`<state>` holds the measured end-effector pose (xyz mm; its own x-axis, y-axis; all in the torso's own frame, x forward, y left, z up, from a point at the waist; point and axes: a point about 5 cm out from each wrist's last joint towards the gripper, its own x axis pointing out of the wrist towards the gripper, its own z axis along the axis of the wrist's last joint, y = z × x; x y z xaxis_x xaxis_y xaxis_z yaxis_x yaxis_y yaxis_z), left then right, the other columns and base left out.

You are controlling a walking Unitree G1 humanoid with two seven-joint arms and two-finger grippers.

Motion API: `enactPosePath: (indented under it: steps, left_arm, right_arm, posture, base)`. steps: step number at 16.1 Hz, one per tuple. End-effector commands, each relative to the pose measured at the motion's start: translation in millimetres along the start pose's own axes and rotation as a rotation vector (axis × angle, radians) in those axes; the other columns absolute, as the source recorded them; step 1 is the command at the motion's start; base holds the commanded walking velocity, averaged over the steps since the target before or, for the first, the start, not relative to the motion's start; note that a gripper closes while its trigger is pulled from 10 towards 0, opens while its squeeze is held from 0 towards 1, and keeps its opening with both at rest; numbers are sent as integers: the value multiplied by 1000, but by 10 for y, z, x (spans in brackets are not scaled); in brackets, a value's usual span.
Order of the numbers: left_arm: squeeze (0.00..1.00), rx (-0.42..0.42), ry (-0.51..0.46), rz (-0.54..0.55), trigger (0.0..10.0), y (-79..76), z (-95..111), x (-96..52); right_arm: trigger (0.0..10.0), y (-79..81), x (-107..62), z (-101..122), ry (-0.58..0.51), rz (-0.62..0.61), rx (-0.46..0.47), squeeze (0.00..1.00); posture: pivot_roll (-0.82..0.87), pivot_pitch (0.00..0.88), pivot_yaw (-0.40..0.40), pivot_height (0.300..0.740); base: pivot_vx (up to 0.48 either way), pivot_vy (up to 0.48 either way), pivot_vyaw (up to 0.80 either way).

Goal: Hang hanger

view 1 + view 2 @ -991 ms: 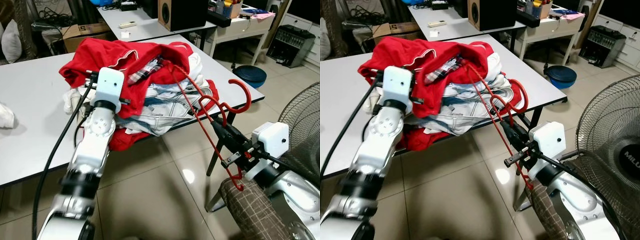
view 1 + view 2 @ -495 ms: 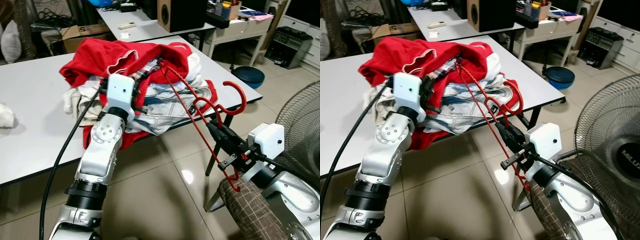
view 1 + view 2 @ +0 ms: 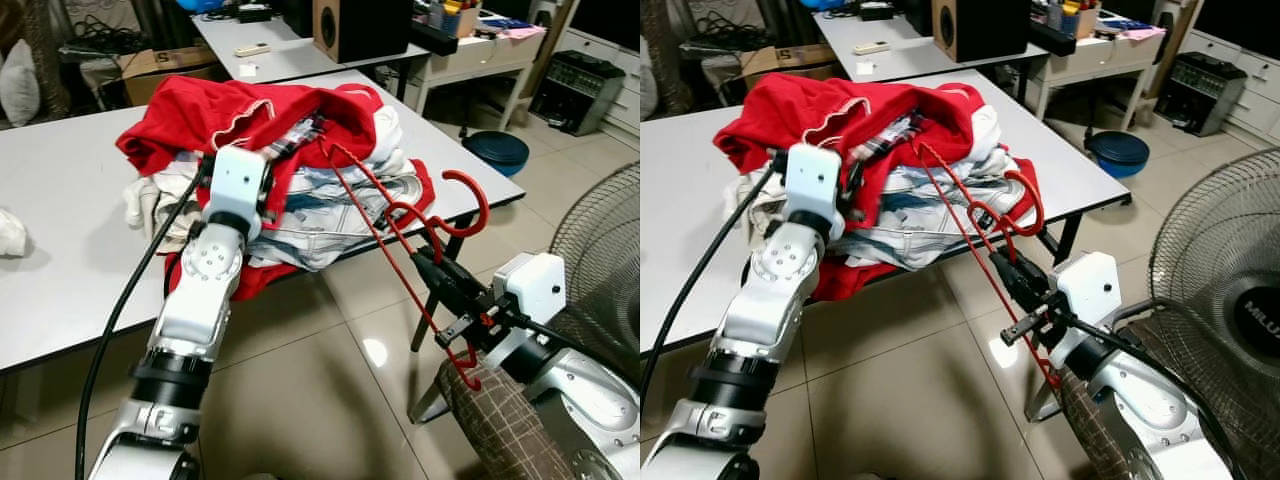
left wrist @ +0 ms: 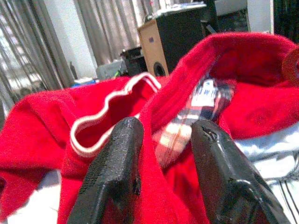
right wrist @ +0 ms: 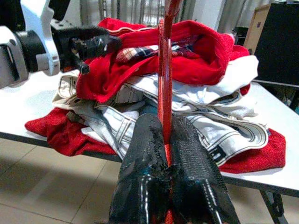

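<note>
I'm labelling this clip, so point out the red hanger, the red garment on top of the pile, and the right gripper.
red hanger (image 3: 478, 196): left eye view, on the curved hook.
red garment (image 3: 190, 110): left eye view, on the cloth at the pile's top.
right gripper (image 5: 164, 140): right wrist view, between its fingertips, shut on the hanger.

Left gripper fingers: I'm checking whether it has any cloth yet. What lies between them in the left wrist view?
A fold of the red garment stands between the left gripper's open fingers, its plaid lining just beyond.

Even bright indoor light, head views sharp; glare spot on floor tiles (image 3: 377, 352); left wrist view soft, washed-out at curtains (image 4: 28, 42).
</note>
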<state>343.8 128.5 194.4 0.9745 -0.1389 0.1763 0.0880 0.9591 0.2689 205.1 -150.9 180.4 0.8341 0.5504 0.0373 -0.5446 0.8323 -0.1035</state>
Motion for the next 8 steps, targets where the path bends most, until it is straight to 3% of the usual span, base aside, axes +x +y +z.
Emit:
enactPosePath:
  steps: [1, 2, 3, 4, 6, 8]
  left_arm:
    - [1000, 10, -10, 10, 10000, -2, 27, 14]
    - [1000, 23, 4, 15, 10000, -12, -5, 20]
    - [224, 47, 20, 36, 10000, -1, -41, 31]
    - [0, 63, 45, 59, 10000, 19, -89, 43]
    - [0, 62, 76, 70, 10000, 30, -147, 57]
    - [0, 2, 120, 39, 10000, -15, -228, 67]
  right_arm:
    - [10000, 17, -2, 24, -8, 12, 1, 0]
    - [10000, 20, 0, 23, -8, 13, 2, 0]
    - [10000, 25, 3, 22, -8, 15, 3, 0]
    - [10000, 29, 7, 20, -8, 17, 4, 0]
    - [10000, 32, 11, 17, -7, 18, 4, 0]
    - [10000, 33, 16, 11, -6, 20, 4, 0]
  posture:
    - [-62, 0, 44, 740]
    - [-62, 0, 45, 740]
    - [-63, 0, 48, 740]
    - [-63, 0, 49, 740]
    - [-63, 0, 49, 740]
    - [-64, 0, 51, 740]
  base:
    - [0, 0, 0]
    - [0, 0, 0]
    - [0, 0, 0]
    - [0, 0, 0]
    - [0, 0, 0]
    - [0, 0, 0]
